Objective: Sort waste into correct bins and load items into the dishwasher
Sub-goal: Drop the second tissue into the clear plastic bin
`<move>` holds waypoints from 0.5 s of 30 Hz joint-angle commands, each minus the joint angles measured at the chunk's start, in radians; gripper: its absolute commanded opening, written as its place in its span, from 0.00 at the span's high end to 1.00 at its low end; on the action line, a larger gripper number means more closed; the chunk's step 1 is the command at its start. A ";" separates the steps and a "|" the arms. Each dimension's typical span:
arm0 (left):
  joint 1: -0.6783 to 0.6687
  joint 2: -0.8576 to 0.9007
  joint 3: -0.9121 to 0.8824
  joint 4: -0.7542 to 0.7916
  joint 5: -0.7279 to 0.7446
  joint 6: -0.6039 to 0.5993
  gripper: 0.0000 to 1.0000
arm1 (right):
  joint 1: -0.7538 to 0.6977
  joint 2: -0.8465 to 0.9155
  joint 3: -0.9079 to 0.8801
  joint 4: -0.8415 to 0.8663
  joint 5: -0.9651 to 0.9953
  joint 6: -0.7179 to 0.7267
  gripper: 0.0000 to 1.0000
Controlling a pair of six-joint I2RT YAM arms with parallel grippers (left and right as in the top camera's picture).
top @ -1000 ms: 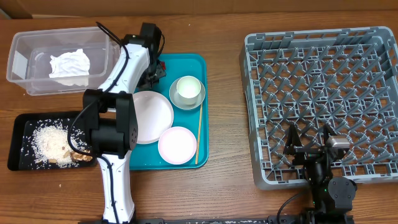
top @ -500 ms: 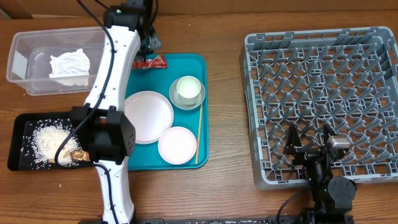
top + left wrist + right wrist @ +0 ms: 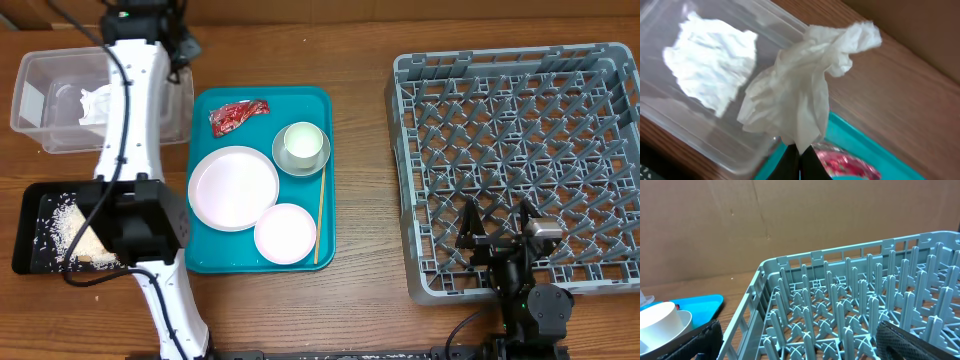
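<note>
My left gripper [image 3: 801, 162] is shut on a crumpled white tissue [image 3: 800, 95] and holds it above the right rim of the clear plastic bin [image 3: 700, 130], by the teal tray's far left corner. Another white tissue [image 3: 712, 67] lies inside the bin [image 3: 45, 85]. The left arm [image 3: 135, 90] covers the held tissue from overhead. On the teal tray [image 3: 200, 260] lie a red wrapper [image 3: 240, 115], a large white plate [image 3: 234, 187], a small plate [image 3: 286, 232], a cup in a bowl [image 3: 302, 146] and a chopstick [image 3: 320, 215]. My right gripper [image 3: 800, 340] is open over the grey dish rack [image 3: 520, 150].
A black tray [image 3: 35, 200] with rice and food scraps sits at the front left. The rack [image 3: 850, 305] fills the right side of the table. A cardboard wall [image 3: 790, 220] stands behind the table.
My left arm has swung left from the tray's far edge toward the clear bin with the tissue in its jaws. The red wrapper is uncovered on the tray. The right arm has not moved.
</note>
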 commanded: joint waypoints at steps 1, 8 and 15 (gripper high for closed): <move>0.057 -0.022 0.017 0.013 -0.024 0.012 0.96 | -0.006 -0.009 -0.010 0.006 0.010 -0.006 0.00; 0.133 -0.016 0.005 0.000 -0.011 -0.008 0.08 | -0.006 -0.009 -0.010 0.006 0.010 -0.006 0.00; 0.136 -0.016 -0.019 -0.040 0.102 -0.007 0.08 | -0.006 -0.009 -0.010 0.006 0.010 -0.006 0.00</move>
